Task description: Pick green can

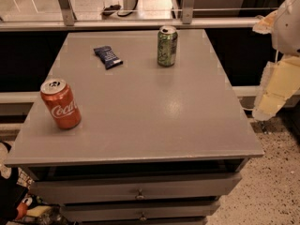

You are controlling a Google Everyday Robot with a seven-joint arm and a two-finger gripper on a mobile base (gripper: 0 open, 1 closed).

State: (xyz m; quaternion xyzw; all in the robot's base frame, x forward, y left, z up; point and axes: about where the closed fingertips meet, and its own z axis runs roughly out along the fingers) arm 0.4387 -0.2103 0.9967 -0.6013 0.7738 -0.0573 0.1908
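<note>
Green can (pixel 167 46) stood upright near the far edge of the desk (pixel 154 121), a bit right of centre, pull-tab top up, nothing touching it. Gripper (pixel 274 90) hung off the desk's right edge, past its midpoint, above the floor and well apart from the can; it was fully open. It held nothing visible. Risks, as judged: the can is a thin, smooth aluminium cylinder on a slick, slightly glossy grey top, so an off-centre approach could nudge it over or slide it toward the far edge and off. Coming in too low from the right could clip the desk's right edge. A hard squeeze could dent the wall. The red Coca-Cola can (pixel 60 104) by the left edge near the front-left corner has the same shape, the wrong target, but sat well away. The blue packet (pixel 108 56), crinkled foil-like and flat, lay left of the green can, near the far edge and unlikely to interfere.
</note>
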